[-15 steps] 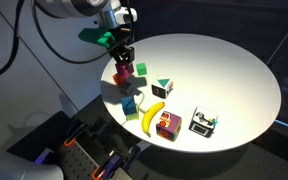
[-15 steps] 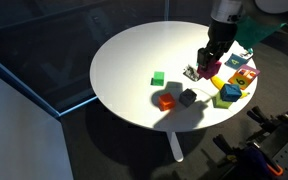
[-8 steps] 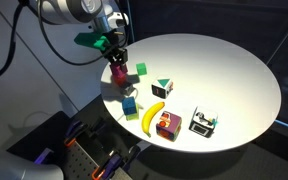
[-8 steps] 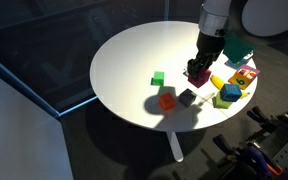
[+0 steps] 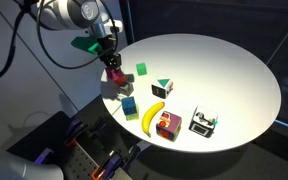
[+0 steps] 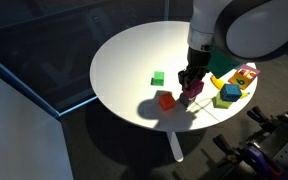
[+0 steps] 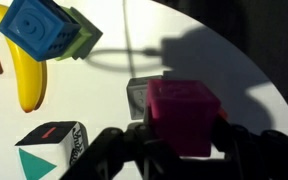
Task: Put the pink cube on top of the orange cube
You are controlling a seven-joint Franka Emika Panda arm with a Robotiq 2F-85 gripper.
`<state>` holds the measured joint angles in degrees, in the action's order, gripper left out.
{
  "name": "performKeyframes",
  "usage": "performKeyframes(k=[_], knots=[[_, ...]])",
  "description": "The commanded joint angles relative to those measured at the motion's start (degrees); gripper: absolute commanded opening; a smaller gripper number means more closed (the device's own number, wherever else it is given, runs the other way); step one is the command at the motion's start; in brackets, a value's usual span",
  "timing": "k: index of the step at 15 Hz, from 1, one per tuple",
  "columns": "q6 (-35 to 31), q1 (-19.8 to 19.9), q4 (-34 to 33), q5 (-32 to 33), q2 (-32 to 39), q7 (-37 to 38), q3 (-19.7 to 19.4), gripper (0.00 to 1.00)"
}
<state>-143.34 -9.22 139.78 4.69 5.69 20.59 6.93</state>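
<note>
Shows the dark two-fingered end effector (image 6: 192,87) pinching a small plain magenta-pink cube (image 6: 195,92), with the fingers (image 7: 124,150) pressed against two opposite faces of it in the wrist view. Puts that pinched cube well above the round white worktop (image 6: 124,60), at about 3 o'clock of a small dull orange-red cube (image 6: 167,100) in an exterior view, just beside it and not on top of it. Shows it held well clear of the worktop, not touching it. Finds a small grey cube (image 7: 141,96) close behind the pink one in the wrist view, at roughly 10 o'clock of it and partly covered by it. Places a small bright green cube (image 6: 158,78) at about 11 o'clock of the orange-red cube, near but apart. Gathers the other things toward the 6 o'clock edge of the worktop in an exterior view: a yellow banana (image 5: 152,117), a blue cube (image 5: 130,105) at its 10 o'clock, a larger magenta-and-yellow patterned box (image 5: 167,125) just beside the banana at 4 o'clock, and a black-and-white box (image 5: 203,123) at 3 o'clock of that, apart from it. Sets a white cube with a green triangle (image 5: 164,88) at 1 o'clock of the banana, not touching it. Shows the pale arm (image 5: 69,12) entering from 11 o'clock in that same view.
</note>
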Motion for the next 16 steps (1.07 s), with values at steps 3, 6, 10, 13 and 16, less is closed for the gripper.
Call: performKeyframes(k=[3, 6, 10, 13, 16], knots=[[-0.77, -1.81, -3.66, -1.15, 3.91, 5.13, 0.43, 0.29], [-0.76, -2.57, -5.98, -1.12, 5.89, 5.95, 0.12, 0.29], [-0.23, -3.11, -9.52, -0.95, 8.68, 6.33, -0.32, 0.29], [-0.26, -3.48, -11.70, -0.99, 10.68, 6.19, -0.50, 0.29], [-0.45, -4.02, -13.24, -0.98, 12.63, 5.95, -0.67, 0.29]])
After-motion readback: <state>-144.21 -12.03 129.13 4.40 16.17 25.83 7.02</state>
